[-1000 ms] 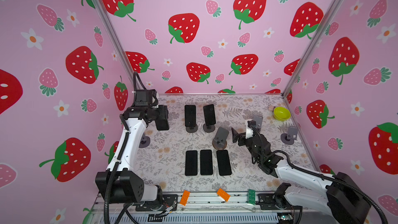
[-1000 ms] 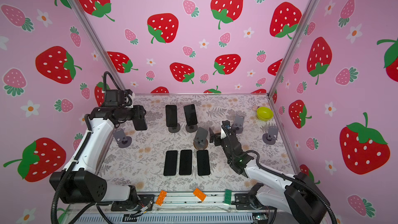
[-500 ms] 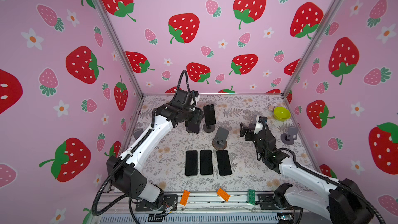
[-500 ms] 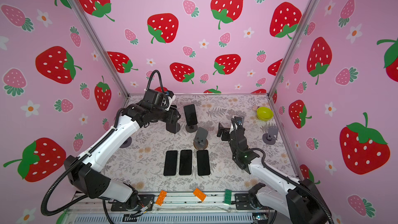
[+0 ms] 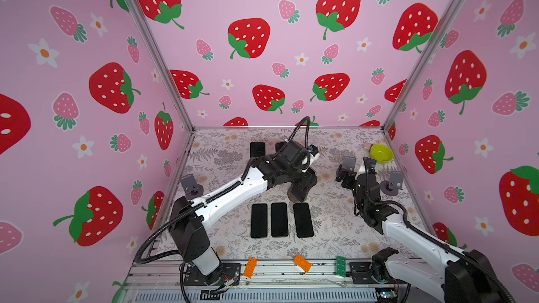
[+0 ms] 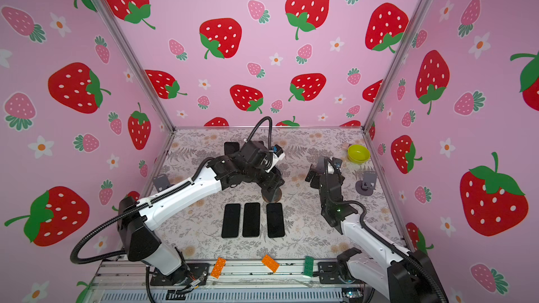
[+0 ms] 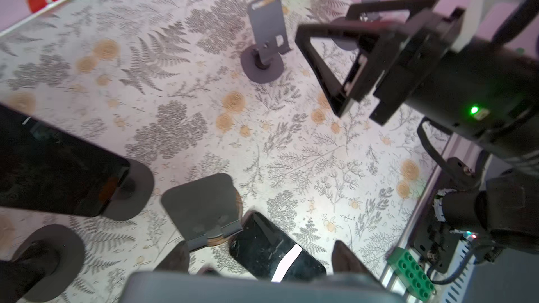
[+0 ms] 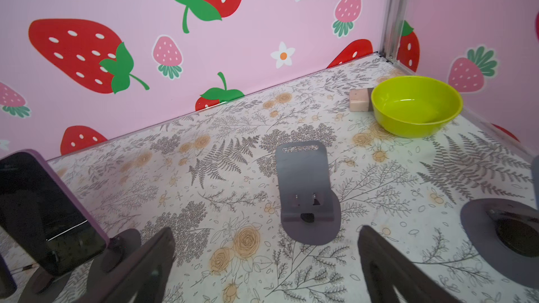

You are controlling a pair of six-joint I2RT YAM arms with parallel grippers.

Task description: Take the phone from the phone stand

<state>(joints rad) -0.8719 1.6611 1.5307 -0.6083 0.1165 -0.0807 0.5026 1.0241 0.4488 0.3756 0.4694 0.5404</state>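
My left gripper (image 5: pixel 303 189) hangs over the middle of the table, shut on a phone (image 7: pixel 262 287) that crosses the left wrist view as a blurred grey band between the fingers. Just beneath it stands an empty grey phone stand (image 7: pixel 204 208), and its base (image 5: pixel 296 198) peeks out under the gripper in both top views. A phone (image 5: pixel 257 149) still rests on a stand at the back. A second one (image 7: pixel 58 167) leans on its stand close by. My right gripper (image 5: pixel 341 174) is open and empty, right of centre, facing an empty stand (image 8: pixel 303 188).
Three black phones (image 5: pixel 279 219) lie flat in a row near the front. Empty stands sit at the left wall (image 5: pixel 191 186) and the right wall (image 5: pixel 392 183). A green bowl (image 5: pixel 381 153) and a pink block (image 8: pixel 360 99) are in the back right corner. Lego bricks (image 5: pixel 250 268) lie on the front rail.
My left arm has swung from the left wall across to the middle, carrying the phone over the centre stand. The right gripper has drawn back slightly to the right, still open.
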